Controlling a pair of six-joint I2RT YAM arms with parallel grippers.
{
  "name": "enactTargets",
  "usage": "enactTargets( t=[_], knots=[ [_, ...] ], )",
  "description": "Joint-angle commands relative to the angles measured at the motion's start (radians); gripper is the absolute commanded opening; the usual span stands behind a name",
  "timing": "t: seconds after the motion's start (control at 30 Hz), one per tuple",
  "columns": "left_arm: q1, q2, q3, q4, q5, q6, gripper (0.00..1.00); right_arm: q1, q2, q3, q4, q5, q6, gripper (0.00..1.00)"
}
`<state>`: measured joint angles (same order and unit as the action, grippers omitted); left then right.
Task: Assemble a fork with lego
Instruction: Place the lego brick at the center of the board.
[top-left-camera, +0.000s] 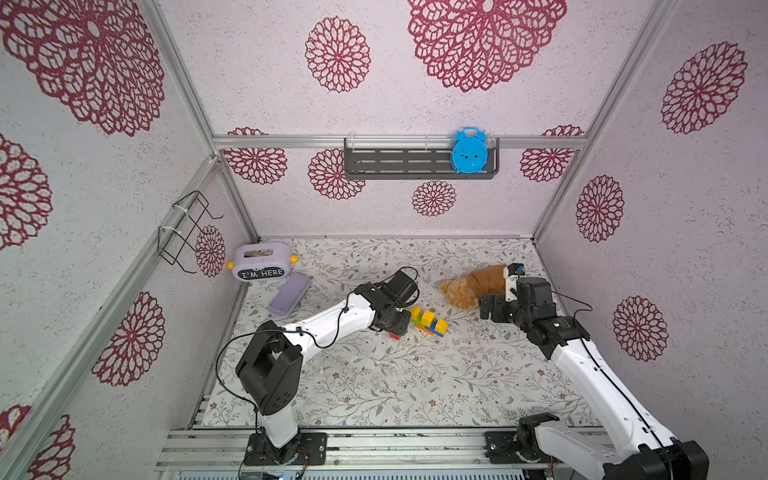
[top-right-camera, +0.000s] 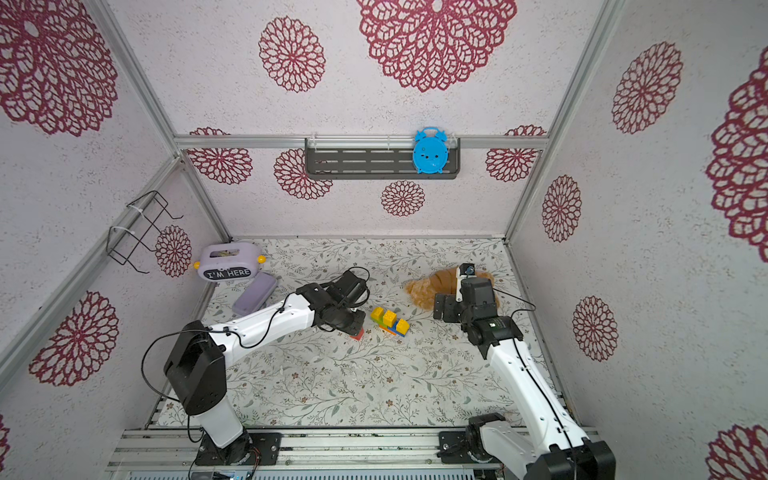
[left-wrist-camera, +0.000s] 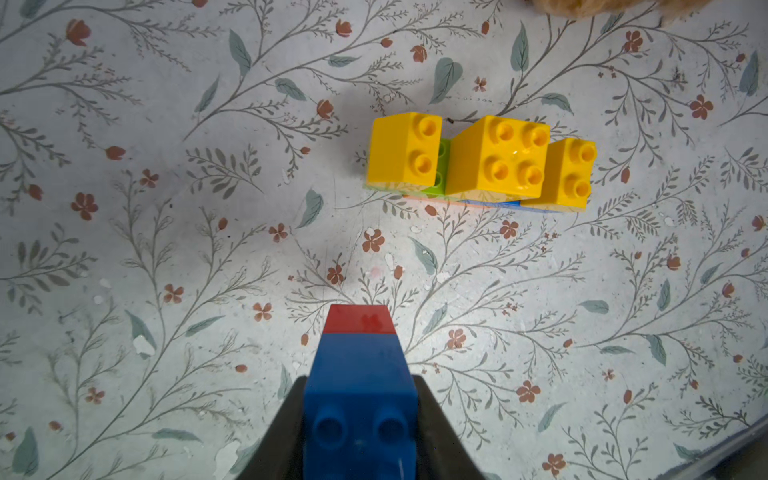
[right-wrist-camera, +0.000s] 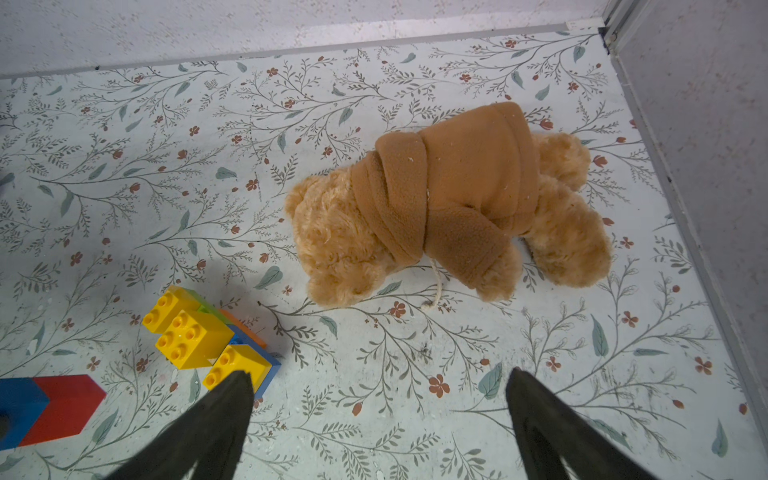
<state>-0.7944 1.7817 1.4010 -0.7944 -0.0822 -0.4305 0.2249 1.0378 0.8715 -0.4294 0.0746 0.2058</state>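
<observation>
At mid-table lies the plastic fork head — three yellow studded bricks on a green, orange and blue crosspiece; just left, the left gripper pinches the blue-and-red brick handle. The right gripper stands spread wide.

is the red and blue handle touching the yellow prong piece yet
Apart. The left wrist view shows bare floral table between the red end of the handle and the yellow-topped prong piece.
</observation>
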Motion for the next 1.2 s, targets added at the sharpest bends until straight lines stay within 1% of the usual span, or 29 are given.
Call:
enactTargets(
  t=[0.0, 0.23, 0.4, 0.67, 0.8, 0.9, 1.0, 1.07, 1.17],
  knots=[
    [-0.011, 0.046, 0.036, 0.039, -0.008, -0.015, 0.28, -0.007, -0.002, 0.020, 0.004, -0.001, 0.024, 0.99],
    [-0.030, 0.112, 0.084, 0.001, -0.042, -0.086, 0.31, -0.007, 0.010, 0.020, 0.001, -0.001, 0.024, 0.99],
    [-0.040, 0.140, 0.104, -0.033, -0.075, -0.121, 0.35, -0.006, 0.019, 0.020, 0.001, -0.002, 0.023, 0.99],
    [-0.050, 0.157, 0.090, -0.005, -0.044, -0.111, 0.42, -0.006, 0.022, 0.036, -0.021, 0.000, -0.006, 0.99],
    [-0.057, 0.162, 0.087, 0.005, -0.031, -0.096, 0.46, -0.006, 0.031, 0.058, -0.046, -0.021, -0.041, 0.99],
    [-0.058, 0.155, 0.087, -0.004, -0.032, -0.085, 0.49, -0.006, 0.037, 0.075, -0.062, -0.056, -0.078, 0.99],
    [-0.058, 0.112, 0.080, -0.001, -0.043, -0.073, 0.54, -0.006, 0.040, 0.091, -0.070, -0.101, -0.127, 0.99],
    [-0.058, 0.079, 0.070, 0.006, -0.042, -0.059, 0.62, -0.005, 0.050, 0.111, -0.088, -0.127, -0.160, 0.99],
    [-0.058, 0.058, 0.061, 0.006, -0.043, -0.043, 0.70, -0.002, 0.076, 0.140, -0.121, -0.119, -0.179, 0.99]
  ],
)
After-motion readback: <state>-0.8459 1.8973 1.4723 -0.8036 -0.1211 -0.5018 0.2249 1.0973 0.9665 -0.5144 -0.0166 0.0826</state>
